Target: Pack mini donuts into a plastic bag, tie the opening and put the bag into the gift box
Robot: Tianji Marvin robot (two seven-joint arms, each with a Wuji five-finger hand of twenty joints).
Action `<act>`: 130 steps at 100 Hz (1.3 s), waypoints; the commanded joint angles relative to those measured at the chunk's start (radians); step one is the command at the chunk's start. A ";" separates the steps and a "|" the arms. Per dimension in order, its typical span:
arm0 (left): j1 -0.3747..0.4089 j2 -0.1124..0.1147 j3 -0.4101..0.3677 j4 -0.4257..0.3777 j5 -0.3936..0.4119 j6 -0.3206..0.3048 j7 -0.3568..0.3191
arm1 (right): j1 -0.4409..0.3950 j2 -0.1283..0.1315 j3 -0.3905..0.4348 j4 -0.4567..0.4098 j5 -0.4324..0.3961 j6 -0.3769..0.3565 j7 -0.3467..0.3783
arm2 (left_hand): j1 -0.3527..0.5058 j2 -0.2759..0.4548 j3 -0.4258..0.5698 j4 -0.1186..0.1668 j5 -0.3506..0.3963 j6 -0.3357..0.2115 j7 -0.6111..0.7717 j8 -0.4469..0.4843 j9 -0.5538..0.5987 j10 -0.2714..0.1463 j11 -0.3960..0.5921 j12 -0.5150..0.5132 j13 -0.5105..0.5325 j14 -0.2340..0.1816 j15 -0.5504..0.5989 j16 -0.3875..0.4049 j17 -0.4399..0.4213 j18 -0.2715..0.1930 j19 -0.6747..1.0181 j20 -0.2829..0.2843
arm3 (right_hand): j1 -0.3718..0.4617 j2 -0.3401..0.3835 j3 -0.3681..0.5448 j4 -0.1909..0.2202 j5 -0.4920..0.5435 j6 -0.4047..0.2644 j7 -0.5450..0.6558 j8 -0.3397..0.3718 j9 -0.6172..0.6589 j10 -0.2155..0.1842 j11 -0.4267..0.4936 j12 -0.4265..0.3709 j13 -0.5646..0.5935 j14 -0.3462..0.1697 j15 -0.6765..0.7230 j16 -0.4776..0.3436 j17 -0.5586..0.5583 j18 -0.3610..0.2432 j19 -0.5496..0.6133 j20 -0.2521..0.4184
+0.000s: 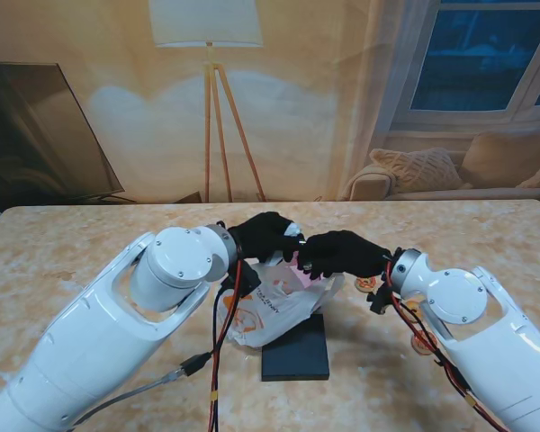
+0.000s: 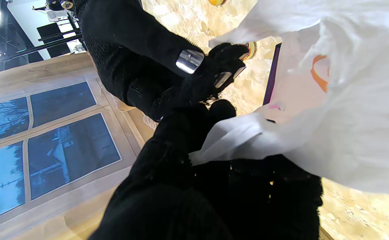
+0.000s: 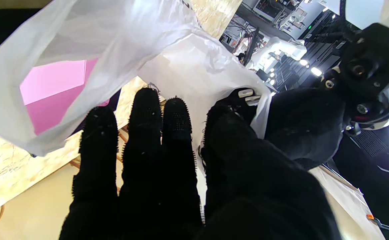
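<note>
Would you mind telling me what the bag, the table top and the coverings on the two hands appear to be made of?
Bag: thin white plastic film, semi-translucent and crinkled; pink shows through it in the right wrist view.
Table top: looks like glossy beige marble or a printed imitation, with veining.
Left hand and right hand: black knitted fabric gloves, textured weave, with metallic fingertip plates.

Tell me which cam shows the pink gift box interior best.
Right wrist view: through the held-open plastic bag, the pink gift box interior shows clearly. The stand view gives only a pink sliver behind the robot hands; the left wrist view shows just a dark box edge and pale pink through the bag.
</note>
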 commanded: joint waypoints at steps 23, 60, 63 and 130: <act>0.013 -0.013 -0.009 -0.023 -0.044 0.024 -0.011 | 0.028 -0.018 -0.017 0.096 -0.010 -0.128 -0.070 | 0.033 -0.009 -0.001 -0.001 0.036 -0.073 0.065 0.033 -0.022 -0.024 -0.004 -0.010 -0.016 0.027 -0.015 -0.013 -0.011 0.014 -0.013 0.020 | -0.054 0.086 -0.207 0.023 0.020 -0.100 0.066 0.091 -0.023 -0.068 0.021 -0.012 -0.076 -0.023 -0.025 0.034 -0.108 -0.025 -0.093 0.049; 0.016 -0.018 -0.016 -0.024 -0.061 0.035 -0.001 | 0.046 -0.028 -0.048 0.116 0.051 -0.091 -0.065 | 0.033 -0.010 0.003 0.000 0.030 -0.079 0.062 0.033 -0.033 -0.026 -0.005 -0.011 -0.029 0.025 -0.025 -0.012 -0.026 0.009 -0.032 0.021 | 0.036 0.093 -0.231 0.047 0.000 -0.068 0.066 0.067 -0.006 -0.056 0.049 0.001 -0.025 -0.015 0.034 0.052 -0.016 -0.043 -0.022 0.075; 0.014 -0.019 -0.014 -0.022 -0.057 0.034 0.001 | 0.037 -0.028 -0.044 0.098 0.052 -0.062 -0.059 | 0.033 -0.010 0.005 0.000 0.029 -0.080 0.062 0.033 -0.036 -0.026 -0.007 -0.011 -0.031 0.024 -0.027 -0.012 -0.028 0.009 -0.035 0.021 | 0.037 0.078 -0.182 0.047 -0.004 -0.052 0.064 0.059 -0.005 -0.044 0.055 0.004 -0.011 -0.004 0.050 0.061 0.014 -0.021 0.031 0.093; -0.002 -0.029 0.014 -0.013 -0.056 0.060 0.018 | 0.073 0.004 -0.111 0.041 -0.022 0.089 0.073 | 0.033 -0.022 0.023 -0.003 0.040 -0.081 0.053 0.027 -0.031 -0.012 -0.050 -0.032 -0.025 0.052 -0.059 -0.020 0.011 -0.016 0.002 0.041 | 0.121 -0.048 0.087 0.054 0.022 0.010 -0.034 0.027 0.058 0.009 0.003 -0.004 0.139 -0.027 0.051 0.040 0.329 -0.166 0.101 0.156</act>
